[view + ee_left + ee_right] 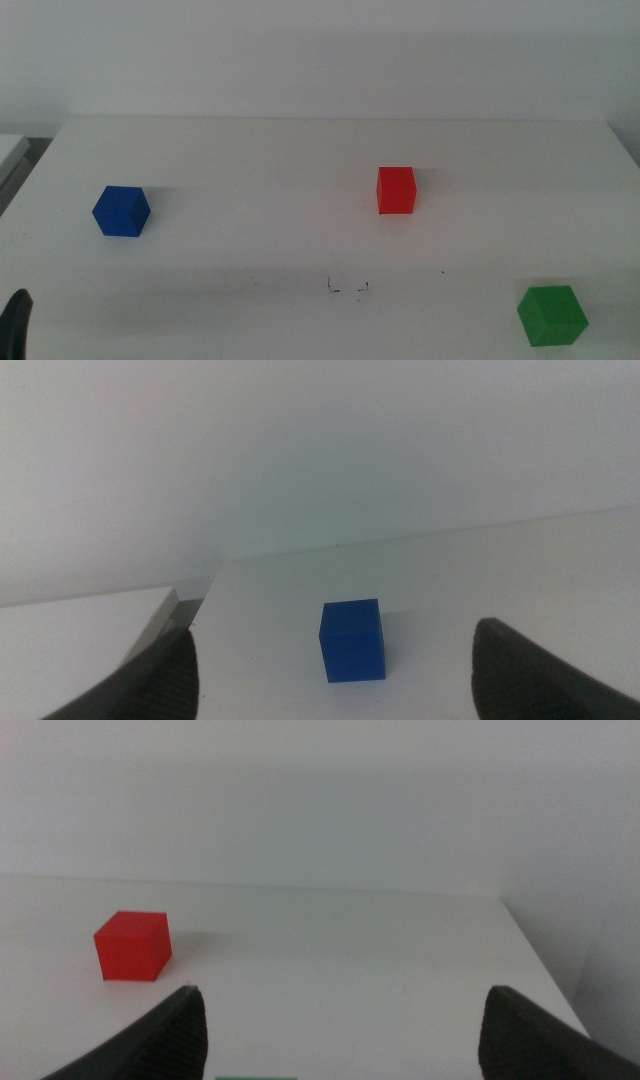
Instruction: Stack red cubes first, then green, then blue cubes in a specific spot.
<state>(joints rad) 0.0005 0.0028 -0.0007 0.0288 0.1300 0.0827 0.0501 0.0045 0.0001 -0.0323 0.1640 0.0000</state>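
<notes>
Both pairs of jaws stand wide apart, holding nothing: the left gripper (330,680) faces the small matte blue cube (353,640), the right gripper (340,1040) has the small matte green cube (256,1077) just ahead between its jaws and the small matte red cube (132,946) farther off. No stacking has begun, I'd say; the right one must first reach past green, close on red, and carry it to the pen-marked spot (348,288).

Three cubes sit on the bench (300,150), one of each colour: one red cube (396,190), one green cube (552,314) and one blue cube (121,211). Two small pen marks (347,287) are drawn side by side near the front edge.
</notes>
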